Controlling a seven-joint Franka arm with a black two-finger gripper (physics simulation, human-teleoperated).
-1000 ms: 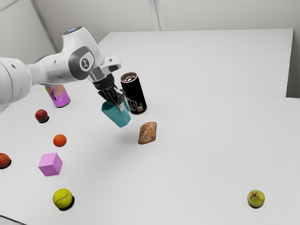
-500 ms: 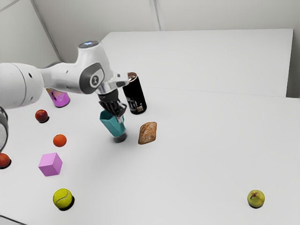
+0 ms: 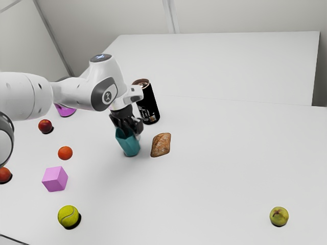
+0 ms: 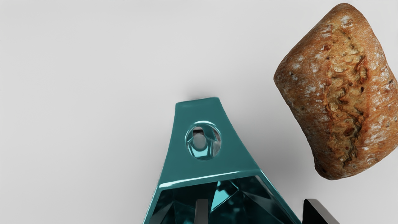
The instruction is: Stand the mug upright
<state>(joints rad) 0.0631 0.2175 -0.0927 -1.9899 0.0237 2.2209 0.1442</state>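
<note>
Glossy teal tapered mug point(image 3: 130, 147) seen apparently upright on white table point(image 3: 219, 168); jaws spread wide, mug wall left between.

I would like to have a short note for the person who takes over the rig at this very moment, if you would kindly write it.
Gripper: open, down at the mug; one finger at its opening, the other outside its rim.
Mug: on the table, mouth up, looks upright or nearly so. Bread lies close by, toward the exterior view's right; the black can stands behind.
Done: mug turned base down, it seems.
Left: raise the fingers clear, carefully, as they may catch the rim; then check that it stands alone.
</note>
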